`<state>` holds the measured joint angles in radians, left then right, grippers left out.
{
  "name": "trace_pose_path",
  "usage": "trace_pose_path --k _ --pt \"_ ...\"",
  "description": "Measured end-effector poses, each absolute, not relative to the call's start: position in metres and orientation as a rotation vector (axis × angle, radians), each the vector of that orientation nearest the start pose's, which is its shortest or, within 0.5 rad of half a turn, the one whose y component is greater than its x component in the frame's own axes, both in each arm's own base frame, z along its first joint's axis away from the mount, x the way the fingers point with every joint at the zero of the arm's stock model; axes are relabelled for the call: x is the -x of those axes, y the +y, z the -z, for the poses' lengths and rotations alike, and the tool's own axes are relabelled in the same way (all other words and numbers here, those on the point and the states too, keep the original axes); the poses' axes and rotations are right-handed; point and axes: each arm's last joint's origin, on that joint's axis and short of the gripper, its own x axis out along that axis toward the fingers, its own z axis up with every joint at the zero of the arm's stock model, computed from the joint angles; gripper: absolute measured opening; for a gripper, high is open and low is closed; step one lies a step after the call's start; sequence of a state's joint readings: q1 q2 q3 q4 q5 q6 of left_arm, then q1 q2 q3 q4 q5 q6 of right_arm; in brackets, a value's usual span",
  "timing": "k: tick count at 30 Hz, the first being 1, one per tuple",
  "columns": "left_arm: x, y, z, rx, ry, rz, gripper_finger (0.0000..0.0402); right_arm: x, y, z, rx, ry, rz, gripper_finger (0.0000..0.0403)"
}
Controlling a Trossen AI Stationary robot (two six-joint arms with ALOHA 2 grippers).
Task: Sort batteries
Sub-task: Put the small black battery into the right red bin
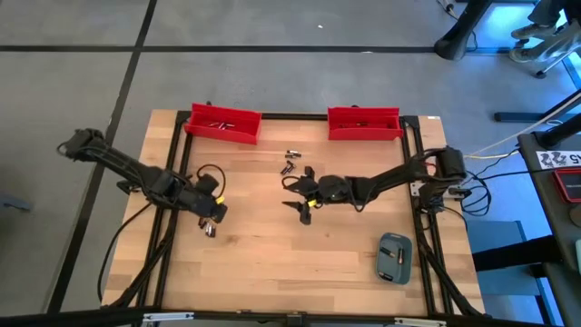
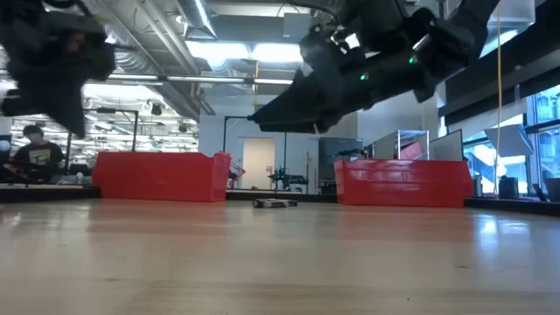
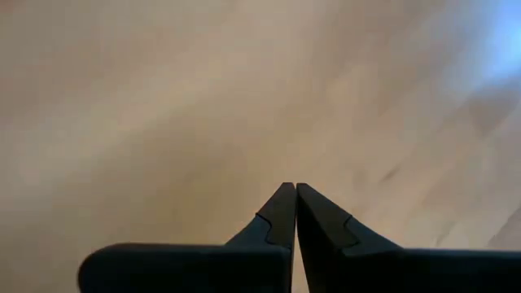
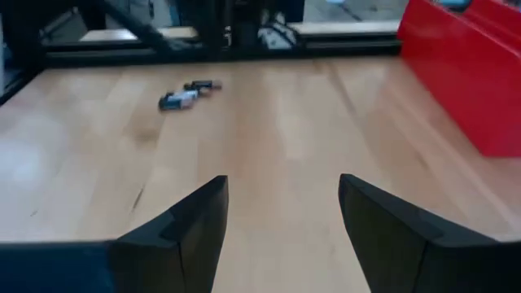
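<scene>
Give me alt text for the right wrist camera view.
The right gripper hangs open over bare wooden table, its two dark fingers spread apart. A few small batteries lie ahead on the wood, and a red bin stands off to one side.

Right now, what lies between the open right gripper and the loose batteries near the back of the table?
Only bare wood. In the right wrist view the tabletop runs clear from the right gripper to the batteries.

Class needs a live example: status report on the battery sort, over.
Left gripper shut, holding nothing visible, above bare table. Right gripper open mid-table, facing the batteries. Batteries loose between red bins. Nothing in the way.
</scene>
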<state>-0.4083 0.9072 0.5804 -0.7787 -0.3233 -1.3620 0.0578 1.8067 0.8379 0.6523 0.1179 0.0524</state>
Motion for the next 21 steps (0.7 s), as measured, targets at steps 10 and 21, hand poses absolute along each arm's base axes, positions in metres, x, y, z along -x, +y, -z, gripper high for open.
trace_pose_path --k 10,21 --pt "-0.129 -0.071 -0.199 0.957 1.012 -0.612 0.001 -0.368 -0.002 -0.153 -0.029 0.259 0.114 0.0234" --pt "-0.117 -0.074 -0.196 1.031 1.076 -0.737 0.0105 -0.367 -0.045 -0.16 0.087 0.195 0.215 0.0234"
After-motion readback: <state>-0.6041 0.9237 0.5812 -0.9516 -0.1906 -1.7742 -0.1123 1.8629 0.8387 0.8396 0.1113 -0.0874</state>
